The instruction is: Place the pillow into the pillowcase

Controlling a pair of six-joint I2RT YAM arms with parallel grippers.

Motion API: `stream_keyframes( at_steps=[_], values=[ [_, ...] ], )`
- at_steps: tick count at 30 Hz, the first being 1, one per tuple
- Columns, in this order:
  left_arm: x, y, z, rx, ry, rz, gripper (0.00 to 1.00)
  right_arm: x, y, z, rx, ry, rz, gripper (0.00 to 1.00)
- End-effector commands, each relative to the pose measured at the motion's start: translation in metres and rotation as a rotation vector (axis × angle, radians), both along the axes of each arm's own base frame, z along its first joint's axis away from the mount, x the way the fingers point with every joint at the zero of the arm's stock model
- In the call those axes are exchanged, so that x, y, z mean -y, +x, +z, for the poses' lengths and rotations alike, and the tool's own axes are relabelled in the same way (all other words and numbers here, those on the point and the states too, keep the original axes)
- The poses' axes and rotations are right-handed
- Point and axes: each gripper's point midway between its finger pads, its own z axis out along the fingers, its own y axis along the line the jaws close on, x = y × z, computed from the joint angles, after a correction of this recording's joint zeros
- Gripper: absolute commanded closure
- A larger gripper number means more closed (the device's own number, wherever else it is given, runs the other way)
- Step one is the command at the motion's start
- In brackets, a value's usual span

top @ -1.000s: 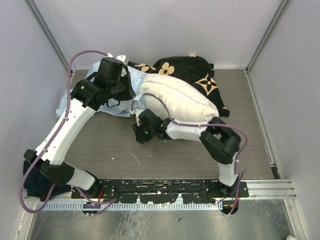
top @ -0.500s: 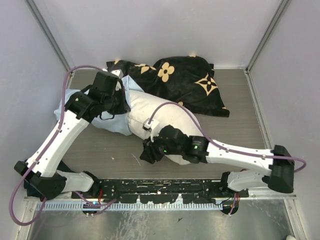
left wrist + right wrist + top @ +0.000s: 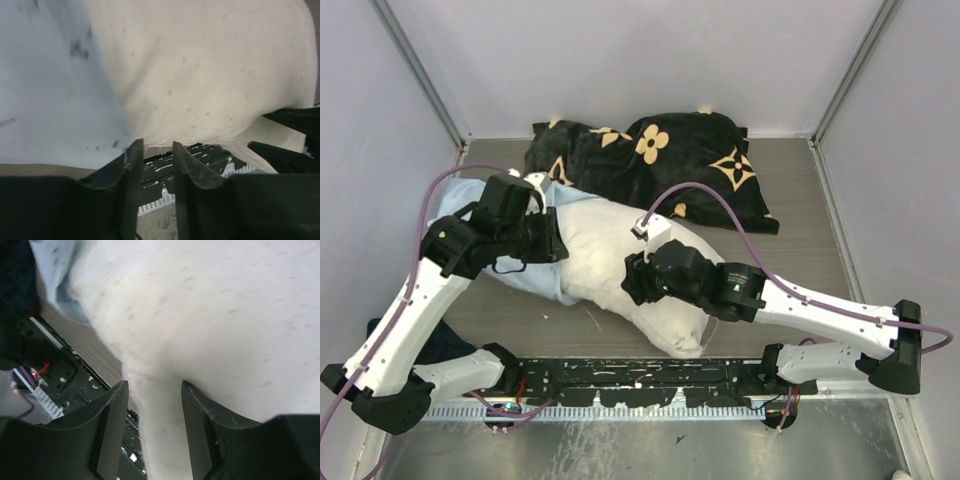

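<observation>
The cream-white pillow (image 3: 610,240) lies slanted across the middle of the table, with its near corner by the front rail. The light blue pillowcase (image 3: 520,285) lies at its left and covers the pillow's left end. My left gripper (image 3: 552,240) is at the pillowcase mouth. In the left wrist view its narrow-set tips (image 3: 154,146) are empty next to the pillow (image 3: 210,75). My right gripper (image 3: 628,280) is half open at a fold of the pillow, which fills the gap between its tips (image 3: 152,385). Pillow fabric (image 3: 210,300) fills the right wrist view.
A black cloth with tan flowers (image 3: 660,160) lies at the back, touching the pillow's far side. The black mounting rail (image 3: 640,375) runs along the near edge. A dark cloth (image 3: 425,345) lies by the left arm's base. Grey walls stand on three sides.
The left gripper has moved toward the near edge and the right one has risen, and the pillow and pillowcase now cover less of the black cloth. The right arm has stretched out flat to the left.
</observation>
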Motion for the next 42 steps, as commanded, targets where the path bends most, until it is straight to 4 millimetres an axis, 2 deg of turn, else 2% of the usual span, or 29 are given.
stream_keyframes(
  at_steps=[1, 3, 7, 12, 14, 20, 25, 30, 33, 36, 39, 42],
  values=[
    [-0.027, -0.011, 0.048, 0.126, 0.018, 0.037, 0.53, 0.011, 0.009, -0.03, -0.023, -0.082, -0.083, 0.47],
    [-0.035, -0.01, 0.056, 0.139, 0.034, 0.077, 0.5, 0.008, 0.006, -0.036, -0.041, -0.074, -0.071, 0.47],
    [-0.042, 0.006, 0.051, 0.147, 0.108, 0.13, 0.5, 0.008, 0.003, -0.051, -0.071, -0.09, -0.075, 0.48],
    [-0.037, 0.029, 0.02, 0.109, 0.229, 0.088, 0.45, 0.011, 0.0, -0.061, -0.092, -0.098, -0.079, 0.48],
    [-0.031, 0.038, 0.01, 0.103, 0.241, 0.071, 0.43, 0.012, -0.002, -0.063, -0.1, -0.092, -0.076, 0.48],
    [-0.033, 0.064, -0.018, 0.09, 0.371, 0.066, 0.4, 0.015, -0.004, -0.061, -0.104, -0.073, -0.081, 0.48],
    [-0.046, 0.076, -0.035, 0.075, 0.502, 0.082, 0.38, 0.018, -0.005, -0.059, -0.104, -0.065, -0.086, 0.48],
    [-0.044, 0.076, -0.054, 0.024, 0.54, 0.053, 0.42, 0.02, -0.004, -0.057, -0.097, -0.065, -0.093, 0.48],
    [-0.045, 0.077, -0.061, 0.018, 0.559, 0.041, 0.49, 0.021, -0.003, -0.055, -0.094, -0.063, -0.097, 0.48],
    [-0.048, 0.08, -0.065, 0.008, 0.595, 0.039, 0.73, 0.021, -0.002, -0.055, -0.091, -0.063, -0.101, 0.47],
    [-0.044, 0.082, -0.057, 0.008, 0.578, 0.047, 0.99, 0.024, -0.002, -0.052, -0.09, -0.063, -0.109, 0.47],
    [-0.031, 0.084, -0.04, 0.035, 0.496, 0.046, 1.0, 0.043, 0.006, -0.04, -0.076, -0.06, -0.215, 0.47]
  ],
)
